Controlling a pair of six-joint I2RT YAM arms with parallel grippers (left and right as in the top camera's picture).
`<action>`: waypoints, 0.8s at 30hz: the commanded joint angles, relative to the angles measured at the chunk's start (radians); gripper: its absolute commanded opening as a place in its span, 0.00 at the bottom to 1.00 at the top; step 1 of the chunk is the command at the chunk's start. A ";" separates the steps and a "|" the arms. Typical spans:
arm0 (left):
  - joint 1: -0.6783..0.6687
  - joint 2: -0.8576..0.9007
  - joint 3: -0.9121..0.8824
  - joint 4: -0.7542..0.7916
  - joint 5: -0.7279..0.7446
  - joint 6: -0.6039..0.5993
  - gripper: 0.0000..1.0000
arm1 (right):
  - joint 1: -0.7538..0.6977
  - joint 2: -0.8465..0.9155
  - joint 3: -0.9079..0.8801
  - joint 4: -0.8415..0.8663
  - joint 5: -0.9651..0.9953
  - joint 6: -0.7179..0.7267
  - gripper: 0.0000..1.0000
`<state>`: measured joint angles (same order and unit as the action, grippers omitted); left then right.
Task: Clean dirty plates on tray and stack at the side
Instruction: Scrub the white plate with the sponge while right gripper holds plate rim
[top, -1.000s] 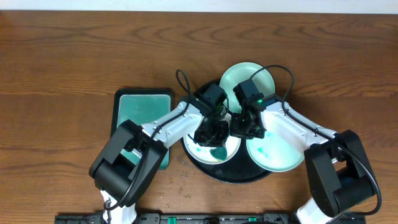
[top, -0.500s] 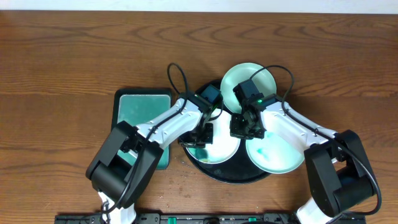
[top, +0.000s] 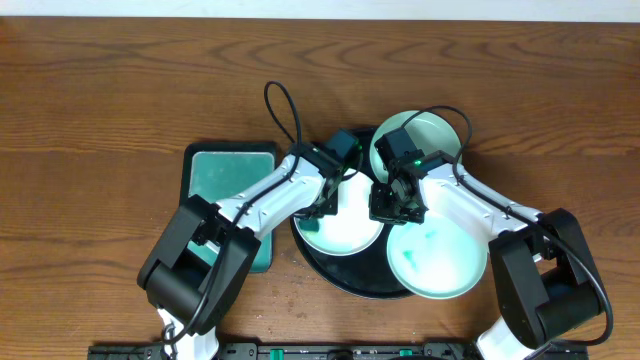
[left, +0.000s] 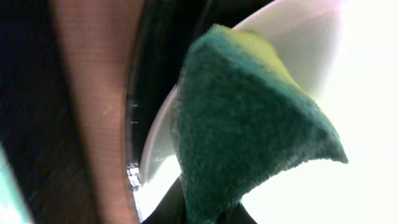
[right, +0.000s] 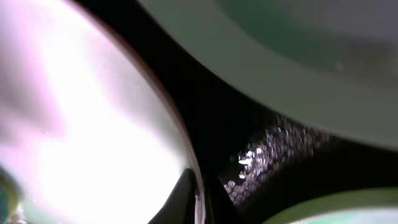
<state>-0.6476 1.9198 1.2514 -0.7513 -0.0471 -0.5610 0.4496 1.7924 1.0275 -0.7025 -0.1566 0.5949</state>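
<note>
The round black tray (top: 350, 270) holds three plates. The middle plate (top: 345, 228) looks clean white. My left gripper (top: 322, 205) is shut on a green and yellow sponge (left: 249, 124) and presses it on that plate's left edge. My right gripper (top: 385, 205) is shut on the same plate's right rim; the right wrist view shows its jaws (right: 200, 202) pinching that rim (right: 93, 124). A pale mint plate (top: 420, 140) lies at the tray's back. Another plate (top: 432, 260), with a teal smear, lies at the front right.
A smaller rectangular black-rimmed tray with a teal pad (top: 232, 172) stands left of the round tray. Dark wood tabletop (top: 120, 90) lies all around. My two arms meet over the round tray's middle.
My left gripper swept the sponge from the middle plate's front part to its left edge. The teal smears on that plate are gone. The back plate and the front right plate shifted slightly.
</note>
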 joint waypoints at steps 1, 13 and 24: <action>0.018 0.039 -0.004 0.070 0.157 0.018 0.12 | -0.016 0.035 -0.010 -0.007 0.130 -0.006 0.03; -0.038 0.117 -0.004 0.228 0.718 0.075 0.12 | -0.016 0.035 -0.010 -0.009 0.130 -0.006 0.03; -0.072 0.117 -0.004 0.198 0.721 0.085 0.12 | -0.016 0.035 -0.010 -0.018 0.130 -0.009 0.02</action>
<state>-0.6769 2.0010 1.2556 -0.5274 0.5663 -0.4927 0.4313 1.7916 1.0317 -0.7193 -0.1020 0.5911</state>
